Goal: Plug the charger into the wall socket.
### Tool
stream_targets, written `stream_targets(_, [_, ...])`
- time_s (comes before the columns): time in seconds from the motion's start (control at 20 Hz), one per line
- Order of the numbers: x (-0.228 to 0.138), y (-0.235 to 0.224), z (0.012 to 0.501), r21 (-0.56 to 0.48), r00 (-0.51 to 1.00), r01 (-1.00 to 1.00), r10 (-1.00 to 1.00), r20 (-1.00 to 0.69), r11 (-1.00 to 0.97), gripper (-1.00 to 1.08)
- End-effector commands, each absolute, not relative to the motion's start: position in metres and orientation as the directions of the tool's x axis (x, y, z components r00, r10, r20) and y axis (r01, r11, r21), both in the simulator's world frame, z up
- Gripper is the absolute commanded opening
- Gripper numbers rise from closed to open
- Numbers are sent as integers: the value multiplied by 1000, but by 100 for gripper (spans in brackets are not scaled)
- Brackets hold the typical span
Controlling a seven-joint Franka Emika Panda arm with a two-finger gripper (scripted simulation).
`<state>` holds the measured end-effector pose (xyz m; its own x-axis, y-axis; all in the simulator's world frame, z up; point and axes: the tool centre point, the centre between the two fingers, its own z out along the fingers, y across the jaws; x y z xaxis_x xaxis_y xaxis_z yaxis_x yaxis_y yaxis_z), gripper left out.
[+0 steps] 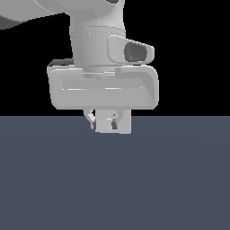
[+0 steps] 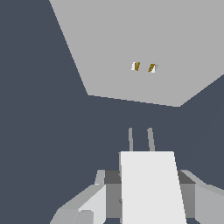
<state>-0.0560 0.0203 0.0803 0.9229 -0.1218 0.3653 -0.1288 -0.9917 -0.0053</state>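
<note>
Low exterior view; close wrist view

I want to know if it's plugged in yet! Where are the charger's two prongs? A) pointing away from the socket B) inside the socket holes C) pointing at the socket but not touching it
C: in the wrist view the charger, held by the end effector, aims its prongs toward the wall socket, with dark floor showing between.

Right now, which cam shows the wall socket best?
Wrist view: the wall socket is at the top of the frame, both slots visible ahead of the charger and its prongs. In the exterior view, the arm and tool hide nearly all of it.
</note>
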Motion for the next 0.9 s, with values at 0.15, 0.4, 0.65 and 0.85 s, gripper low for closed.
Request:
stream_targets(0.15, [-53, 24, 89, -4, 914, -191, -180, 364, -982, -100])
stream_targets(0.4, [-51, 26, 95, -3, 906, -234, -219, 363, -972, -100])
stream_targets(0.65, [-50, 28, 99, -1, 899, -263, -246, 361, -965, -100])
stream_targets(0.85, [-49, 28, 100, 0, 897, -276, -258, 360, -961, -100])
